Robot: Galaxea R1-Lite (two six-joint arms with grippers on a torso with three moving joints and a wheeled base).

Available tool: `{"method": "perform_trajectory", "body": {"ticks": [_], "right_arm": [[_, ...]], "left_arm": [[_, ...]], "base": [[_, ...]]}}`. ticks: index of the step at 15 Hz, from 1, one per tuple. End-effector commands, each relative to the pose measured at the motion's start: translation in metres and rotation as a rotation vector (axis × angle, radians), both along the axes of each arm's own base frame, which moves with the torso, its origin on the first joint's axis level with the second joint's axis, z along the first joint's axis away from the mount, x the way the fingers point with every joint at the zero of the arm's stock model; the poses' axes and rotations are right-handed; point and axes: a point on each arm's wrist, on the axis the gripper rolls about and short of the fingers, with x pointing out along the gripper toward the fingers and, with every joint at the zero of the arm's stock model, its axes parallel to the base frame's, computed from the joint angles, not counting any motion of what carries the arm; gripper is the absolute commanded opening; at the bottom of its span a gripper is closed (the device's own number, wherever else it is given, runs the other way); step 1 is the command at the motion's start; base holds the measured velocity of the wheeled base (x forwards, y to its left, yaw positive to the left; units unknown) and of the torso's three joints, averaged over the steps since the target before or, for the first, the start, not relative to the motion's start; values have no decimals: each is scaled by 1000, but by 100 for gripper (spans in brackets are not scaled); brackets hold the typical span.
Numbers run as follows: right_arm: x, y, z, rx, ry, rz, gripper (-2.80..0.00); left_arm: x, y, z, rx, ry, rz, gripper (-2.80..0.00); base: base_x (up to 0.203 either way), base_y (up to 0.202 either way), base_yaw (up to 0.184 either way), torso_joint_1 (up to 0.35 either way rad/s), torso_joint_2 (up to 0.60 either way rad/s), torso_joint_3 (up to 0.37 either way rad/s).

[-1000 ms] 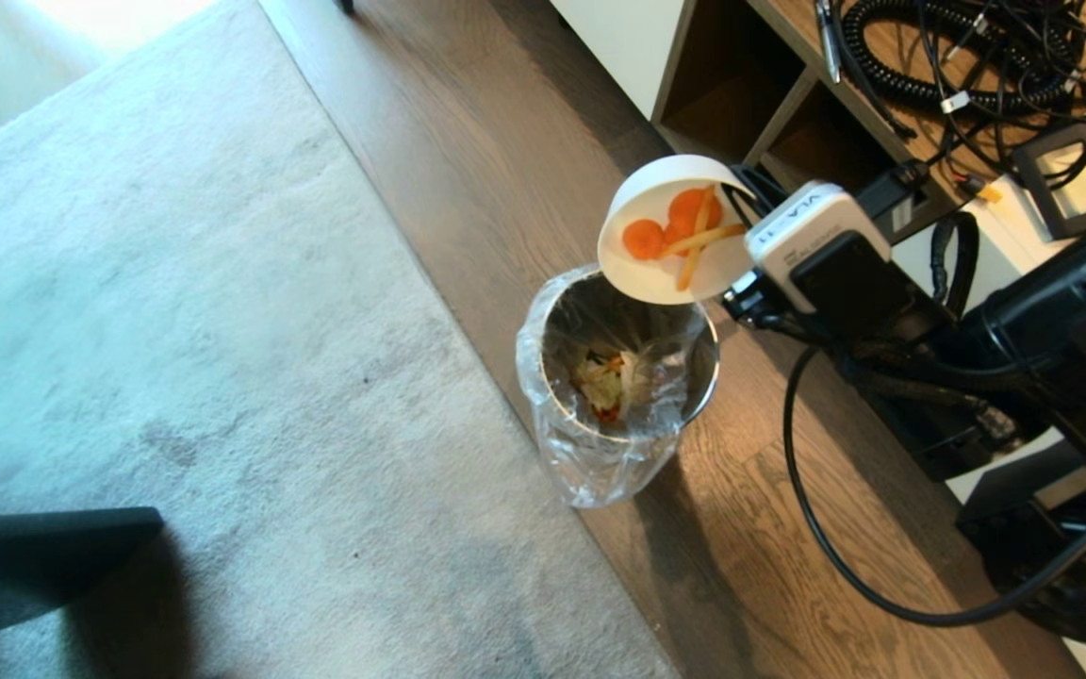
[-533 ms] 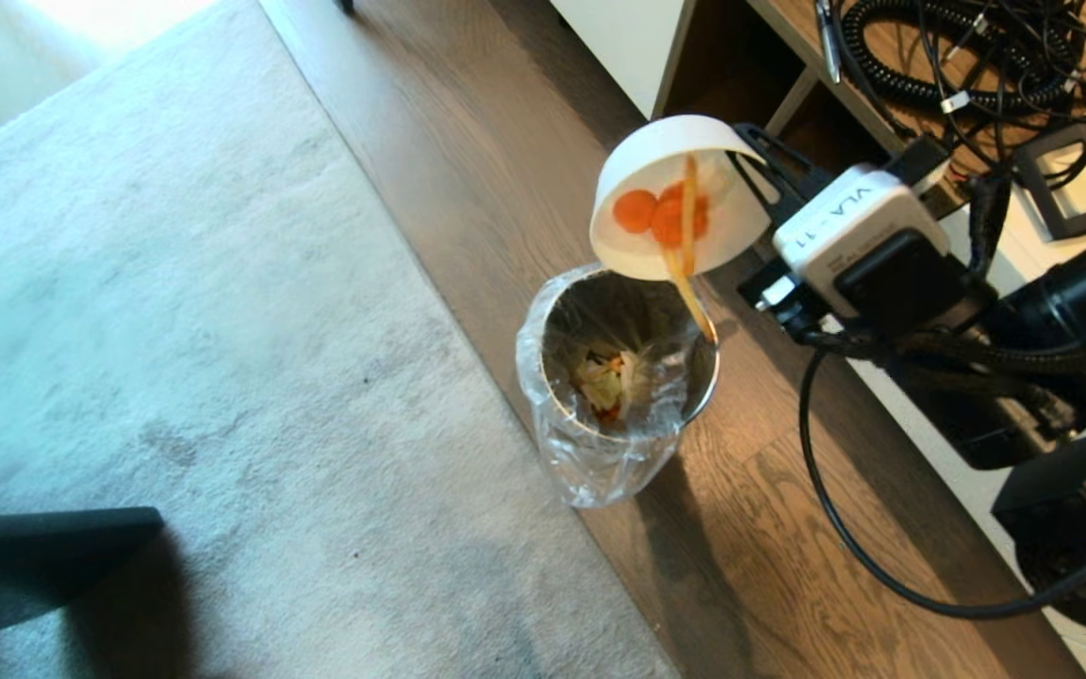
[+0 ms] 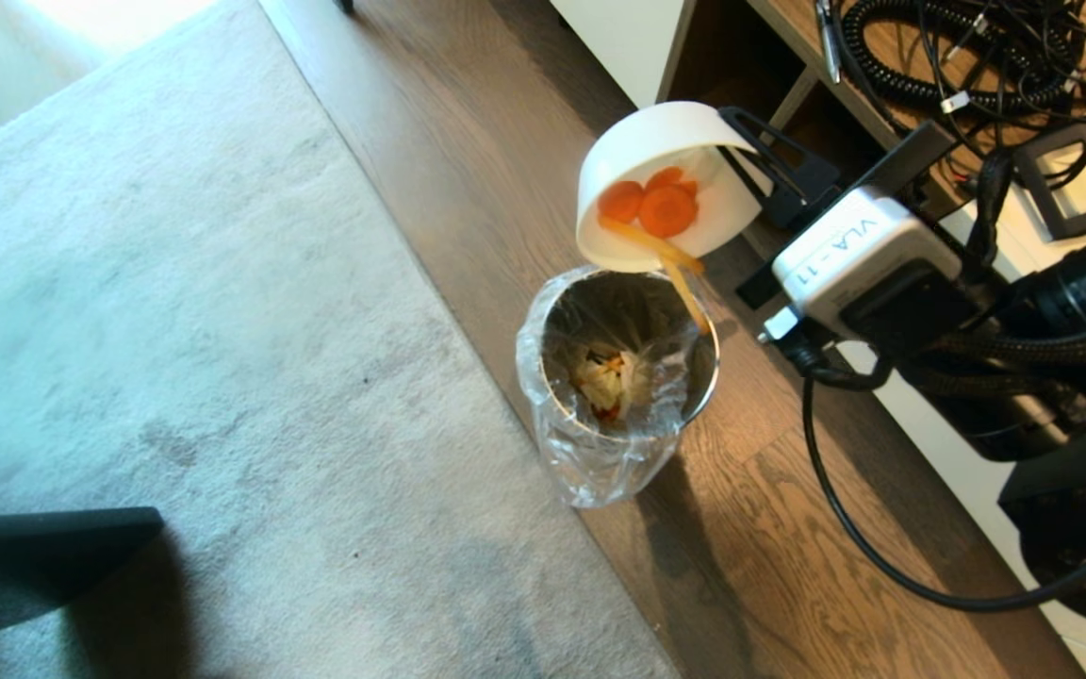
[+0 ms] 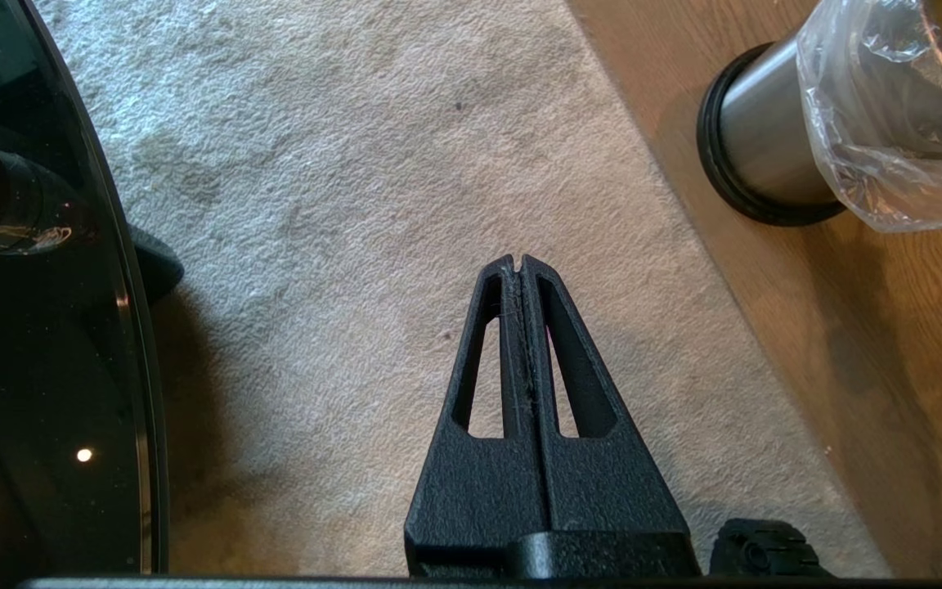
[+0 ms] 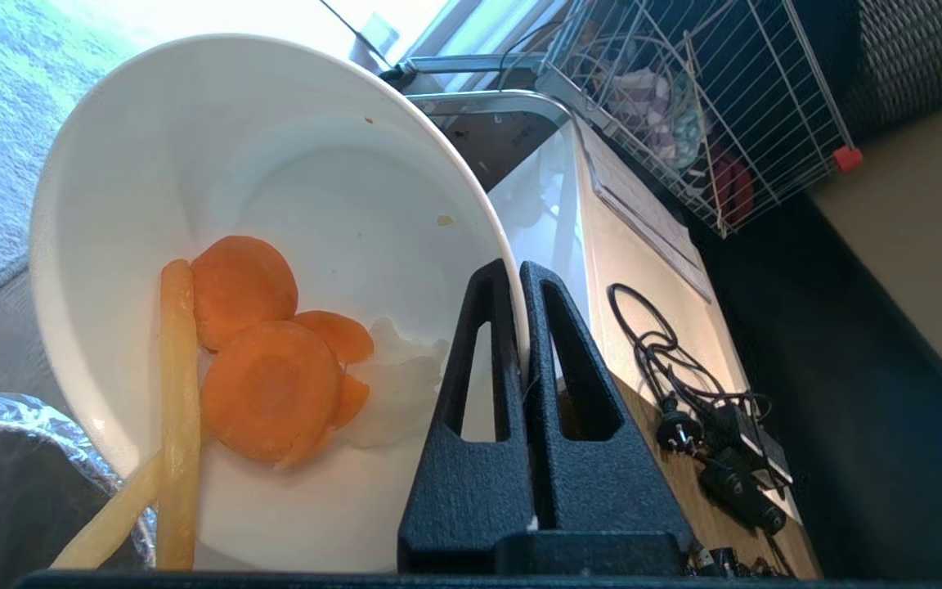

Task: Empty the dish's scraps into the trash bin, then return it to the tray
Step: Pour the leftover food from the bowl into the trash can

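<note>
The white dish point(image 3: 642, 141) hangs steeply tilted above the trash bin point(image 3: 618, 377), its mouth facing down toward the bin's far rim. My right gripper point(image 3: 741, 156) is shut on the dish's rim point(image 5: 512, 294), one finger inside and one outside. Orange slices point(image 3: 656, 203) cling to the inner wall; a pale yellow strip point(image 3: 684, 288) is sliding over the lip point(image 5: 177, 409) into the bin. The bin is metal with a clear bag over its rim point(image 4: 888, 123) and holds older scraps. My left gripper point(image 4: 520, 263) is shut and empty, parked above the rug. The tray is out of view.
The bin stands on wood floor beside a grey rug point(image 3: 175, 330). A shelf unit with coiled cables point(image 3: 929, 57) is behind the right arm. A glossy black round tabletop point(image 4: 29, 327) edges the left wrist view. A black cable point(image 3: 845, 528) loops over the floor.
The right wrist has rolled, tipping the dish steeper and lifting it slightly. The yellow strips have slid from the bowl's inside to its lip and are dropping toward the bin.
</note>
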Motion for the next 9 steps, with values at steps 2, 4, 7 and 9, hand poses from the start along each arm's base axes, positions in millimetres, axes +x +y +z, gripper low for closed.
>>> {"method": "perform_trajectory", "body": {"ticks": [2,4,7,9], "right_arm": [[-2,-1,3,12,-48,-8,-280],[-2,0,2,-12,-69,11,-280],[-3,0,0,-41,-87,26,-280],[-6,-2,-8,-77,-73,33,-280]], "left_arm": [[0,0,0,-1,-1,1,-280],[0,0,0,-1,-1,1,-280],[0,0,0,-1,-1,1,-280],[0,0,0,-1,-1,1,-280]], "base": [[0,0,0,0,0,0],[0,0,0,0,0,0],[0,0,0,0,0,0],[0,0,0,0,0,0]]}}
